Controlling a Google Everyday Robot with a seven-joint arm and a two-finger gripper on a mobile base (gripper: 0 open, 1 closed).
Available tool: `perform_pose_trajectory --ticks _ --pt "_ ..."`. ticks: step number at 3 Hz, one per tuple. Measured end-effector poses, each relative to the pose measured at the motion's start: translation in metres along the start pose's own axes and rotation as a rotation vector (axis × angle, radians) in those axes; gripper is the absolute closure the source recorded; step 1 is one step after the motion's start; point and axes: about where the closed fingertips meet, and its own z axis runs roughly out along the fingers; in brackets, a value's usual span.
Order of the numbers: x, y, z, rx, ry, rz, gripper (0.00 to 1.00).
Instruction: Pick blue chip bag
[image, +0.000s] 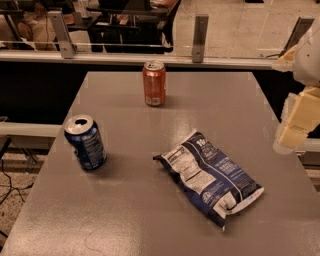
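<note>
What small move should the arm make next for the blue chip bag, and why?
Probably move the gripper down and across toward the blue chip bag: it hangs at the right edge of the table, apart from the bag, which lies flat and untouched.

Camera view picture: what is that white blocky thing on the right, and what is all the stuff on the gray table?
That white blocky thing is the gripper, the hand at the end of a robot's one arm. The robot rolls around on a base and uses this hand to grab things. Here it hangs in the air by the table's right edge, touching nothing. There is just one picture, from a camera looking down over the table; where it is mounted is not known. On the table lies a blue chip bag, flat, with its white label panel facing up, nearest the gripper. That is what the robot should pick up. A blue soda can stands on the left, and an orange soda can stands at the far end. Nothing is held yet.
</note>
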Motion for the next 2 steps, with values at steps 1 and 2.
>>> perform_pose_trajectory --ticks 1,2 --pt "0.0000 0.0000 0.0000 0.000 0.000 0.000 0.00" --pt "-0.0064 0.0099 0.0014 -0.036 0.020 -0.004 0.00"
